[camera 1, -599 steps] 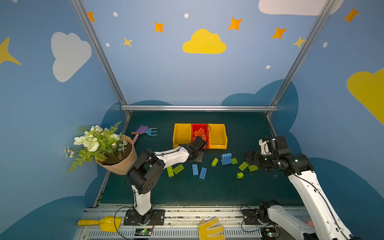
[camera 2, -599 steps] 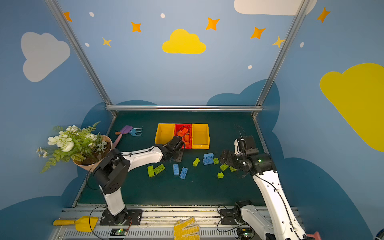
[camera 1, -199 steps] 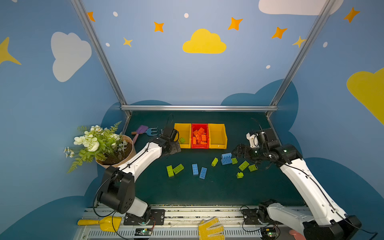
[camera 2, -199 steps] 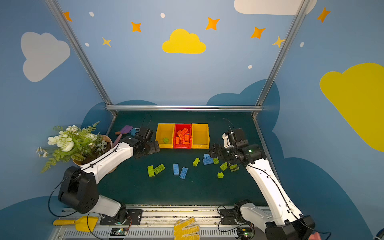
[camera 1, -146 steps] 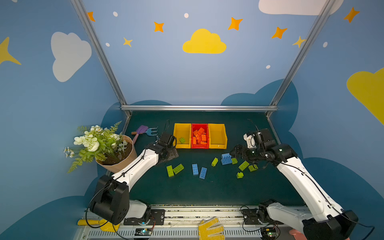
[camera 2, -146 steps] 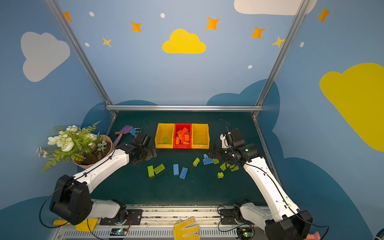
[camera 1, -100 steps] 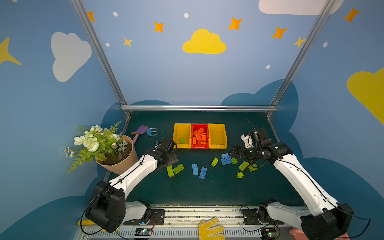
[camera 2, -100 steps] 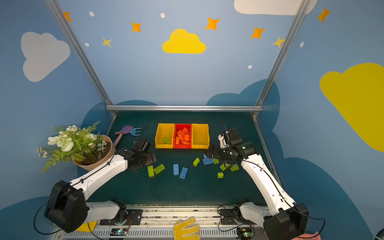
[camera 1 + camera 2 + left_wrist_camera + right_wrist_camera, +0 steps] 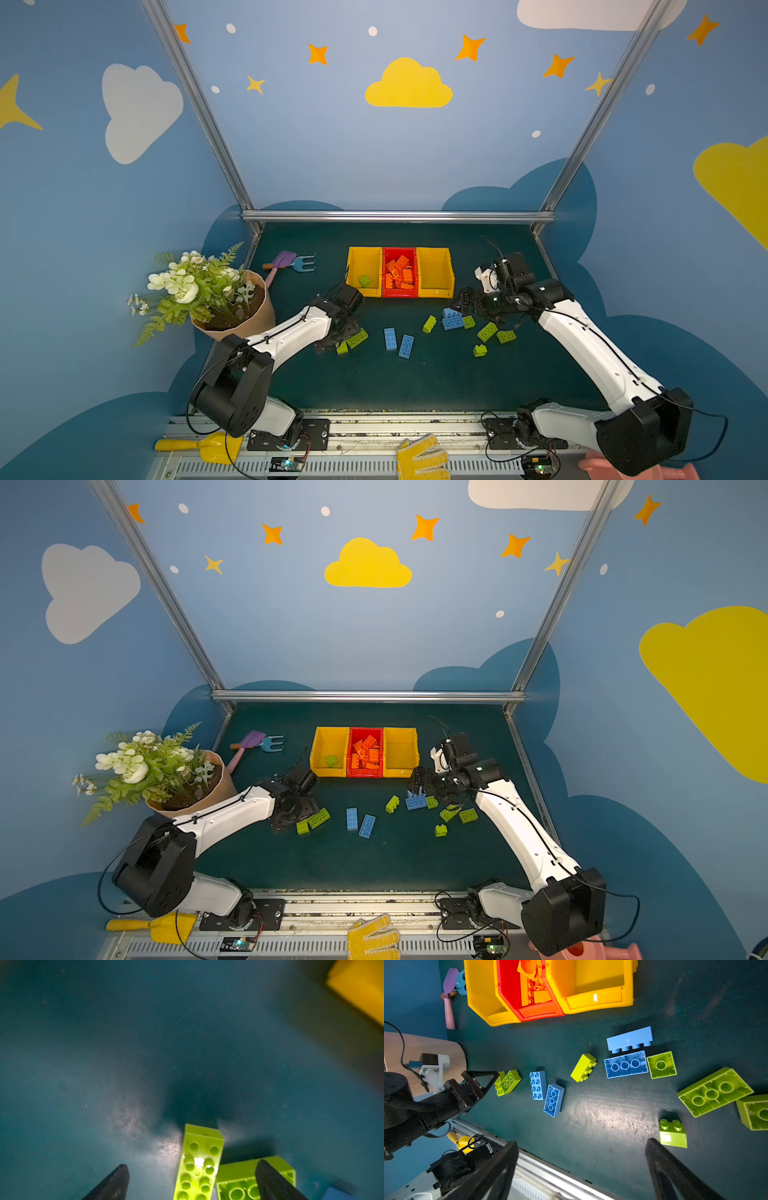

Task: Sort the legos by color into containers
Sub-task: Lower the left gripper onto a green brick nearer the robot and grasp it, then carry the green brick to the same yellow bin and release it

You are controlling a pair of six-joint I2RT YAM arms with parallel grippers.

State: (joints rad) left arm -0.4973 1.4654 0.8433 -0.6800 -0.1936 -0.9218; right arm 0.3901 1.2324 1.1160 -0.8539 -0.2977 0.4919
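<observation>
Since the left end effector [image 9: 192, 1164] stands spread wide and grasps nothing, with its black fingers [image 9: 116, 1180] either side of a long lime green studded plastic brick [image 9: 199, 1159], we judge that the pick is not yet made. One finger hangs over a second lime green brick [image 9: 236, 1186], which lies hollow side up just beside the first.

Both bricks rest on the dark green desk [image 9: 415, 382], nearer the arm bases than the red plastic bin [image 9: 400, 292] and off to the left arm's side of it.

We expect the long brick to be light, stiff and hollow. Its smooth walls are likely slippery, so we would pinch its two long flat sides at mid-length, clear of the studs. The neighbouring brick could catch under a finger.

The right end effector [image 9: 580, 1145] is likewise spread and empty, over loose light blue bricks [image 9: 626, 1065] on the red bin's other side.

The red bin holds orange bricks [image 9: 399, 272]. The yellow plastic bin [image 9: 353, 266] joined to it on the left arm's side holds one lime piece.
</observation>
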